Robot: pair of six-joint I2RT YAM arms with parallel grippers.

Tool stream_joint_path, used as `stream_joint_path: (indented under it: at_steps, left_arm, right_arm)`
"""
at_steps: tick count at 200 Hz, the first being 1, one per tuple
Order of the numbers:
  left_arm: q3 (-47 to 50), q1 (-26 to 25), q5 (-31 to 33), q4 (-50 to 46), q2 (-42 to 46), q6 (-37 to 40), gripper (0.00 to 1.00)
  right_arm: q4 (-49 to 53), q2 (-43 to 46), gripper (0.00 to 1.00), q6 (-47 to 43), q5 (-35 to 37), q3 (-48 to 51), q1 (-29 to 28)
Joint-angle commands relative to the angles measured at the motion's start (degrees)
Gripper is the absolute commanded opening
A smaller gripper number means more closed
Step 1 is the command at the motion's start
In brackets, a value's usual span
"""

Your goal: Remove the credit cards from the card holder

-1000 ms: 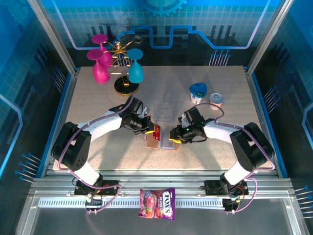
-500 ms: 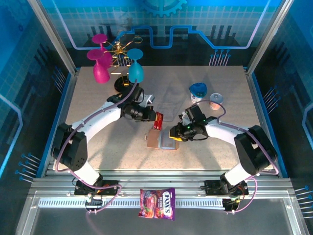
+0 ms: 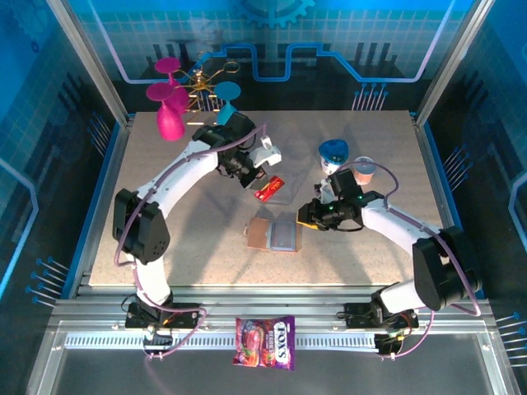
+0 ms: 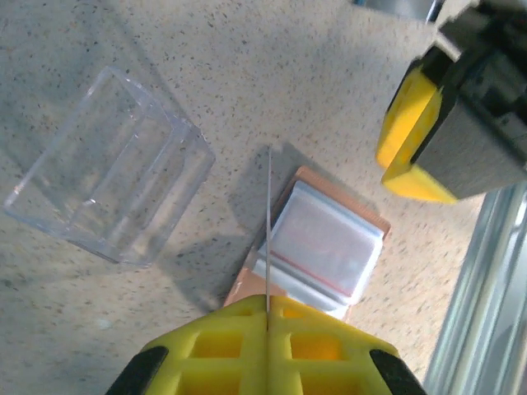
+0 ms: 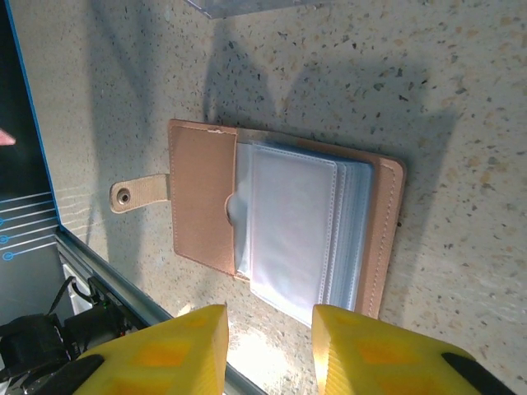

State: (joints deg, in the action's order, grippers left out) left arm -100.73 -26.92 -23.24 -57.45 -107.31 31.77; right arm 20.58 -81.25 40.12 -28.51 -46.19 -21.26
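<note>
**Step in hand:** carrying off a drawn card. A red credit card (image 3: 270, 188) is pinched in the closed jaws of the left gripper (image 4: 268, 311), near a clear box (image 4: 107, 169) on the far side. The card holder (image 5: 280, 230) lies open on the tabletop (image 3: 181, 239), nearer. The jaws of the right gripper (image 5: 270, 322) are narrowly parted and empty, just right of the holder. Release of the card is probably called for next. Whether cards are left in the sleeves cannot be made out.

Table (image 3: 181, 247), card holder (image 3: 274, 235), seemingly clear box (image 4: 107, 169)
</note>
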Motion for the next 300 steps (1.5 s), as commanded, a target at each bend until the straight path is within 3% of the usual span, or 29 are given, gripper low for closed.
stream_joint_path:
  at_steps: [1,50,81,176,300]
  left_arm:
    - [-6.2,-1.3,3.8,-9.9,-4.0,16.2,0.00]
    - [-19.5,-3.3,11.6,-14.2,-13.4,25.8,0.00]
    - [-25.6,-3.5,12.9,-16.6,-18.4,28.3,0.00]
    - [-26.2,-4.1,17.6,-9.9,-24.3,29.6,0.00]
    - [-26.0,-5.6,14.9,-10.3,-27.7,28.5,0.00]
  right_arm:
    - [2.7,2.1,0.34,-1.4,0.0,-0.1,1.3]
    - [4.4,5.1,0.34,-1.9,0.5,1.4,3.4]
    - [5.2,7.2,0.35,-2.1,0.6,2.5,5.1]
    - [6.3,7.6,0.35,-3.6,-0.7,3.8,9.4]
    - [5.0,7.7,0.35,-3.9,-1.9,5.9,11.9]
